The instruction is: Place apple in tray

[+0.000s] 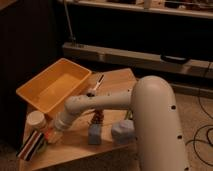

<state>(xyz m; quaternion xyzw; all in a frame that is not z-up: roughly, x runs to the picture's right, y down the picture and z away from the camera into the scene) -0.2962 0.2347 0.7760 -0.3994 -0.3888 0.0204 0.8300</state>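
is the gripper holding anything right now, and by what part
Cannot be told: the gripper sits low beside the white jar, at the small orange-yellow apple.

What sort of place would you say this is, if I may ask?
Probably a lab or workshop: equipment shelving behind, trailing cables, a wooden table. The gripper sits low over the table by the white jar.
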